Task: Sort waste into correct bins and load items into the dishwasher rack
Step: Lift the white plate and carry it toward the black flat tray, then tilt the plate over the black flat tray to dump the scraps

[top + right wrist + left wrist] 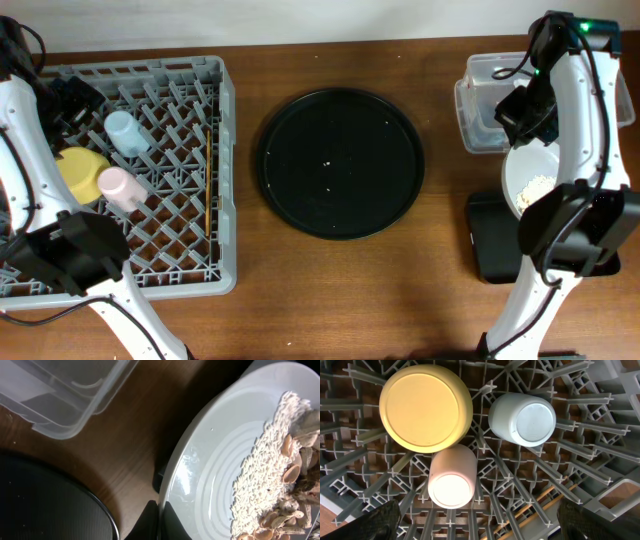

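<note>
Round grey plate (210, 480), loaded with beige crumbly food scraps and rice (272, 480), sits between the clear rectangular plastic tub (480, 95) and the flat black rectangular tray (490, 255), its rim pinched in the right pincer (160, 521). By my reading, the scraps remain to be binned and the plate racked. The small yellow bowl (80, 172), light blue cup (125, 133), pink cup (120, 185) and thin brown wooden chopsticks (208, 190) already lie in the large grey plastic dishwasher rack (180, 240), under the wide-spread, empty left pincer (487, 520).

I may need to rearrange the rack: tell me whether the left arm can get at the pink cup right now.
Probably yes. The left end effector hangs open right above the pink cup, with nothing covering it. The yellow bowl sits close beside it, so the grip may be tight.
</note>
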